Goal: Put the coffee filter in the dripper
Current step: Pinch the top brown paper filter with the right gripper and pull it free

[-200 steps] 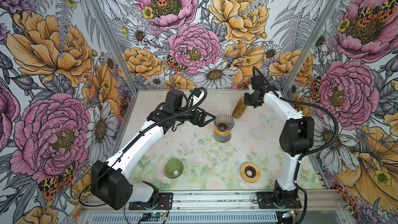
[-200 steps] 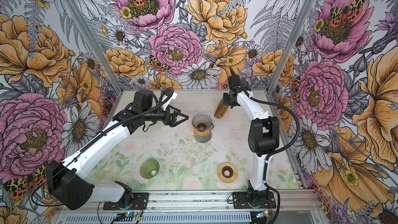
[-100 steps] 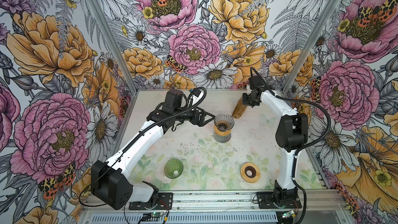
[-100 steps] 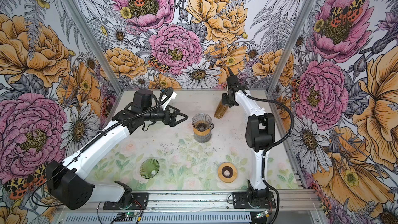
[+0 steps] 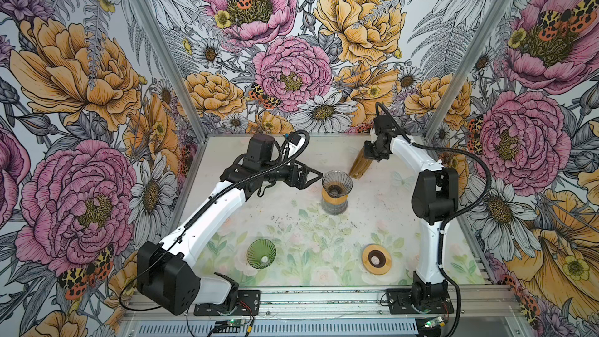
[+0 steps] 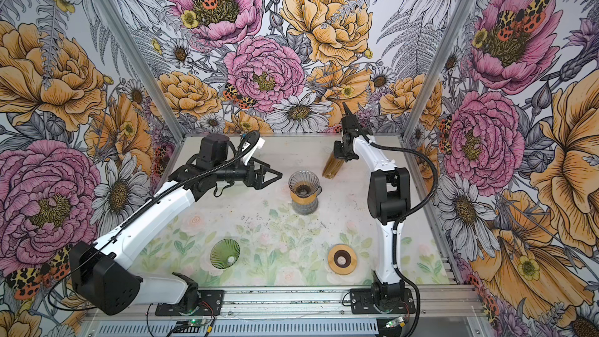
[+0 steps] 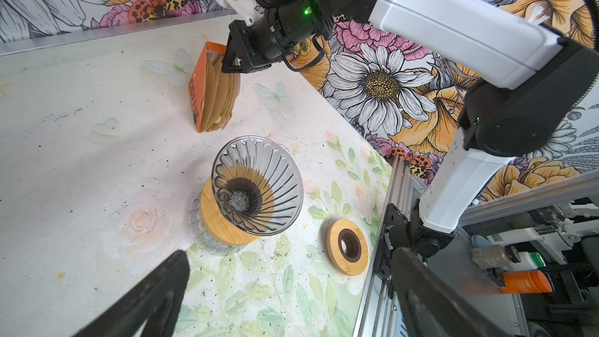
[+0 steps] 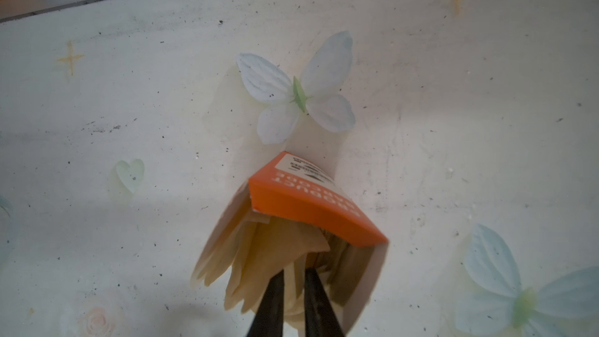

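Within the flower-painted walls, on the pale floral tabletop [image 5: 285, 222], your glass dripper [image 5: 337, 183] sits mid-table on a wooden collar [image 7: 214, 218] over a glass carafe [image 7: 207, 238], with the orange filter box [image 5: 358, 166] standing just behind it toward the back wall. Your right gripper [image 8: 294, 273] reaches into the open box top, its fingers nearly pressed together and not yet closed on a brown coffee filter [image 8: 259, 254] among the stack. Your left gripper [image 5: 313, 177] hovers just beside the dripper's rim, spread wide
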Tool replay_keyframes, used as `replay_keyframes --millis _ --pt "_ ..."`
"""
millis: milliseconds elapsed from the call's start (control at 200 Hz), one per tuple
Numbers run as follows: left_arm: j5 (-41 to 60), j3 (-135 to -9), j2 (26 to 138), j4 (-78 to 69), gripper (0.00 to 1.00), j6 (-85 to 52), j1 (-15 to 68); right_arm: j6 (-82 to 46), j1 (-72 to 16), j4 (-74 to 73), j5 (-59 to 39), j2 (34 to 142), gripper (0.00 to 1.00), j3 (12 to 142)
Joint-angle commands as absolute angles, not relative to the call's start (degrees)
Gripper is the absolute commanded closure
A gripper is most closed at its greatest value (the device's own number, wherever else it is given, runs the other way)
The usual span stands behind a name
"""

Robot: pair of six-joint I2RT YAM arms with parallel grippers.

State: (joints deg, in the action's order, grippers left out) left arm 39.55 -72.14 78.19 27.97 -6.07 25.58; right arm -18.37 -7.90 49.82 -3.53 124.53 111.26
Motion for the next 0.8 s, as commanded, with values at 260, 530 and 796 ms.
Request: replay_keyframes --millis 260,530,796 --pt "41.09 -72.94 78.57 26.27 0.01 -6.59 24.93 -18.5 -7.65 48.76 -3.87 125.21 0.95 113.82" --pt "41.3 -72.99 78.57 26.35 0.01 -6.67 24.81 -17.41 -7.71 49.55 -3.47 121.51 0.97 113.78" --pt "41.48 -72.99 78.57 26.33 0.01 -6.77 24.77 -16.35 -7.82 51.06 -3.76 117.13 0.97 112.66"
